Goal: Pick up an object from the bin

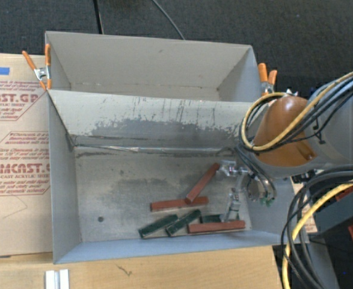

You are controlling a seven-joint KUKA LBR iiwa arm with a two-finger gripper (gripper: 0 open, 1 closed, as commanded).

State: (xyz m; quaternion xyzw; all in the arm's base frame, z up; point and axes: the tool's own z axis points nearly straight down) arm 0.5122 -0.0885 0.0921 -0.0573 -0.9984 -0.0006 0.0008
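Dark carpet behind grey bin (62, 179). Bar cluster on bin floor at 5 o'clock. Nearest: front red bar (217, 226), long axis 9–3, along front wall. Green bars (164, 224) at its 9 o'clock. Beyond: flat red bar (178, 205), then tilted red bar (201, 183). Gripper (232, 212) at 12 o'clock of front red bar's 3 o'clock end. Contact and gripper state: cannot tell.

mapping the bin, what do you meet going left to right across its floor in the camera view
dark green stick → slanted red-brown stick → gripper; the other sticks overlap these, so they are left out
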